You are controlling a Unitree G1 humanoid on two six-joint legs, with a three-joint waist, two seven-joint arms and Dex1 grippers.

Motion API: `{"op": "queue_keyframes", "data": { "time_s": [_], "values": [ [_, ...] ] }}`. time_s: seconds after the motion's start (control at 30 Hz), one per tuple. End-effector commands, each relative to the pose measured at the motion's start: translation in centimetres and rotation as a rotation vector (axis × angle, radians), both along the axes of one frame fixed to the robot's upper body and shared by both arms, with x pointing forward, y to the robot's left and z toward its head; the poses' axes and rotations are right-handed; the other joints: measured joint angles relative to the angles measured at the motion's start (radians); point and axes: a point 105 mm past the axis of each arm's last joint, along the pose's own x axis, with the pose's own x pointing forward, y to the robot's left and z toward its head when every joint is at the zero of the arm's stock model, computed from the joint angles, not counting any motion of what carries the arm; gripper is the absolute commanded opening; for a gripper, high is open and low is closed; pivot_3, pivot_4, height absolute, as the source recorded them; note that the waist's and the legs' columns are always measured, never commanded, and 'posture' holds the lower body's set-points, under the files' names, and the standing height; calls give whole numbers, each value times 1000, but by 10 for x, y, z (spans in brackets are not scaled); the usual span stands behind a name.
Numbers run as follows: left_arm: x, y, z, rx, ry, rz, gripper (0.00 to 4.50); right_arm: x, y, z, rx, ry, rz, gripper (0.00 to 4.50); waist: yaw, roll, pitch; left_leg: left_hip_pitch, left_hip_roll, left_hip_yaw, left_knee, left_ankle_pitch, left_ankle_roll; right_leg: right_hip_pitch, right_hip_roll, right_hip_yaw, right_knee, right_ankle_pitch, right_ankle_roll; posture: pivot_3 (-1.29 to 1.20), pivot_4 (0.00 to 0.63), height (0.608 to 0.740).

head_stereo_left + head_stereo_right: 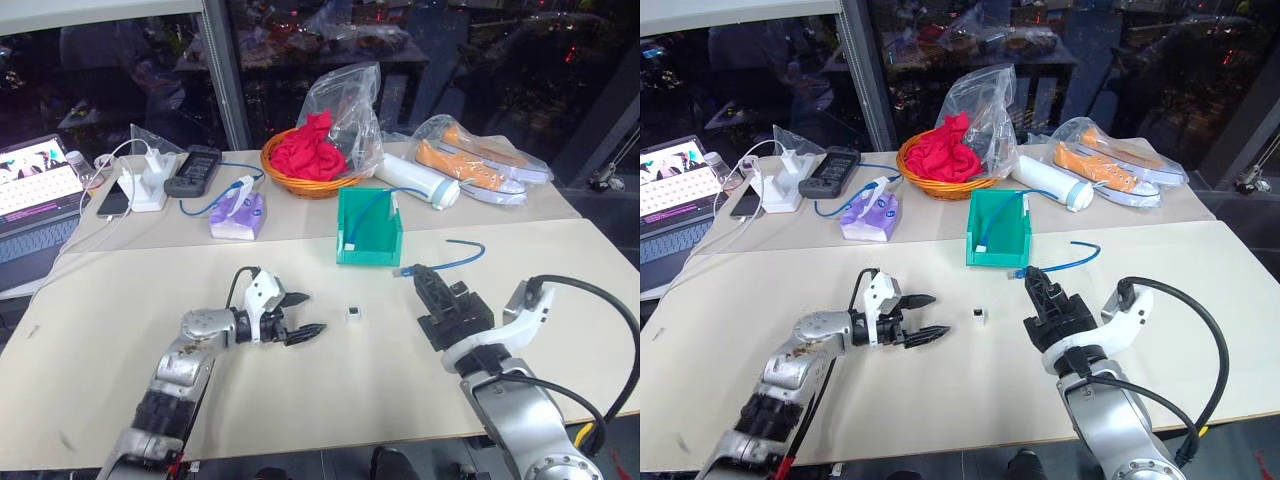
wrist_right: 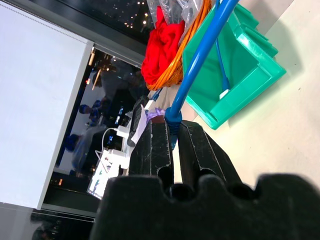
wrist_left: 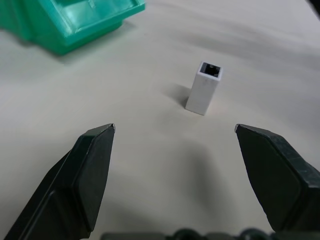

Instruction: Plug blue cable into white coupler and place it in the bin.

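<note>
Containers first: the small teal-green plastic bin [image 1: 370,232] sits mid-table and already holds a blue cord with a white end piece (seen against its inner wall), while the round orange wicker basket [image 1: 300,183] behind it carries a crumpled red cloth [image 1: 307,152]. No writing can be read on any of these. The left gripper [image 1: 304,314] hovers low over the pale tabletop [image 1: 330,400] with its two black fingers spread wide, pointing toward the tiny white plastic coupler [image 3: 204,88], which stands upright and apart from it, dark socket facing up. The right gripper [image 1: 424,280] is raised nearer the bin, fingers clamped on the short bright-blue cable [image 1: 452,260] close to its plug end, the rest curving away over the table.
</note>
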Motion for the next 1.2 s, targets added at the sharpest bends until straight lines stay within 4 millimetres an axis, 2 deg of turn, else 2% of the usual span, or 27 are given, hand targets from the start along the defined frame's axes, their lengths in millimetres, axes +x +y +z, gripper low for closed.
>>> {"op": "queue_keyframes", "data": {
  "time_s": [0.03, 0.2, 0.53, 0.73, 1.0, 1.2],
  "values": [
    [-3, -15, 13, 11, -37, 71, 4153, -4, 4, 9, 17, -32, 27, 0, 7, 0, 0, 0, 0, 0, 0, 0, 0, 0, 0, 0, 0, 0, 0, 0, 150, 740],
    [0, -35, 15, 31, -80, 136, 4153, -6, 7, 8, 9, -21, 36, 0, 17, 0, 0, 0, 0, 0, 0, 0, 0, 0, 0, 0, 0, 0, 0, 0, 150, 740],
    [5, -55, 9, 30, -83, 187, 4153, -15, 6, 4, 1, 4, 8, 0, 19, 0, 0, -1, 0, 0, 0, 0, 0, 0, 0, 0, -1, 0, 0, 0, 150, 740],
    [-5, -74, 3, 29, -53, 147, 4153, -24, 3, 3, -25, 22, -16, 0, 20, 0, 0, -2, 0, 0, 0, 0, 0, 0, 0, 0, -4, 0, 0, 0, 150, 740],
    [-12, -81, -5, 37, -35, 142, 4153, -28, 1, -4, -53, 50, -36, 0, 18, 0, 0, -1, 0, 0, 0, 0, 0, 0, 0, 0, -5, 0, 0, 0, 150, 740],
    [-5, -83, -9, 46, -49, 183, 4153, -29, -2, -7, -66, 57, -46, 0, 22, 0, 0, -1, 0, 0, 0, 0, 0, 1, 0, 0, -5, 0, 0, 0, 150, 740]
  ]
}}
